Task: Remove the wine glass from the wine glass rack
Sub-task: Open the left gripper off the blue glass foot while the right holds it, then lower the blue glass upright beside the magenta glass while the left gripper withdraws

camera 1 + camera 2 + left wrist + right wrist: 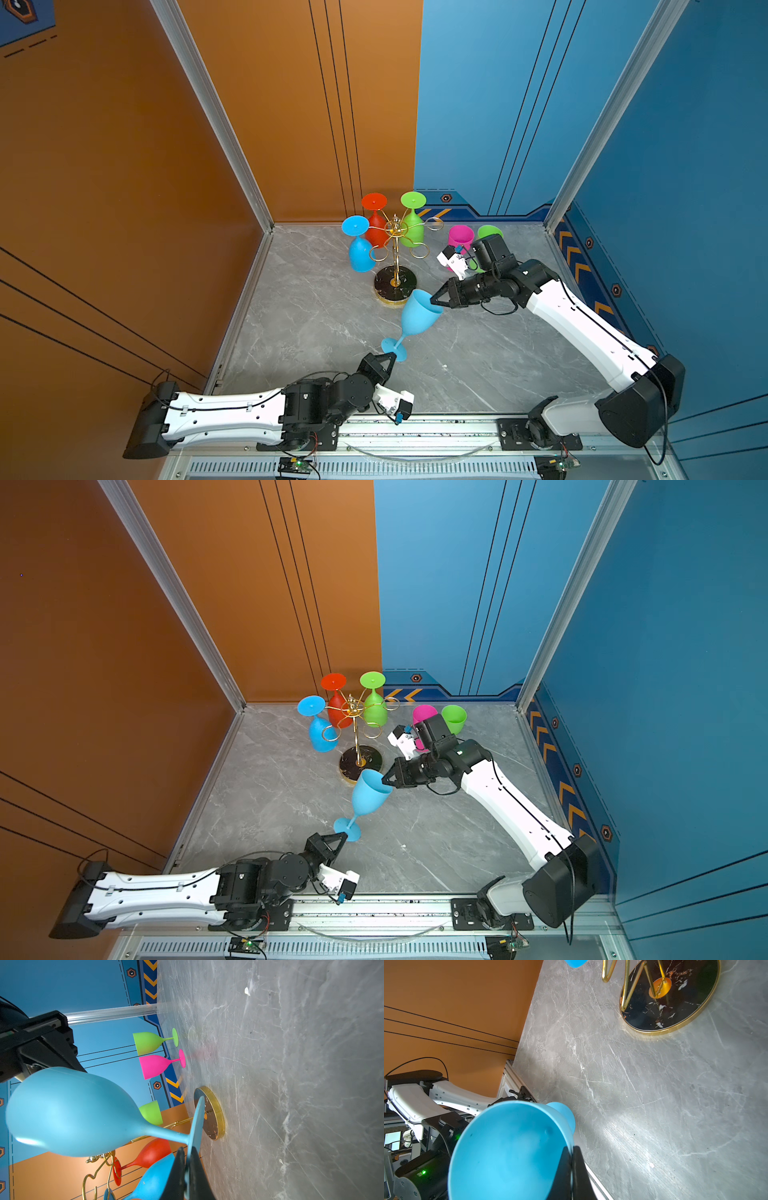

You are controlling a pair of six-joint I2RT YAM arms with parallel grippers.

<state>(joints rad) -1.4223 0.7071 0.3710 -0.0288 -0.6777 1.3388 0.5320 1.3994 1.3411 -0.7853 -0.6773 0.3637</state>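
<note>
A light blue wine glass (417,316) (368,796) hangs tilted above the table in front of the rack, held at both ends. My left gripper (390,356) (187,1159) is shut on the rim of its round foot. My right gripper (434,301) (572,1153) is shut on the rim of its bowl (508,1151), one finger inside and one outside. The wine glass rack (396,257) (356,737) stands behind on its black gold-rimmed base (670,1001). A blue (360,253), a red (376,232) and a green glass (412,230) hang upside down from it.
A pink glass (460,237) and a green glass (489,232) stand upright at the back right, just behind my right wrist. Orange wall on the left, blue wall on the right. The grey marble table (498,353) lies bare between the arms.
</note>
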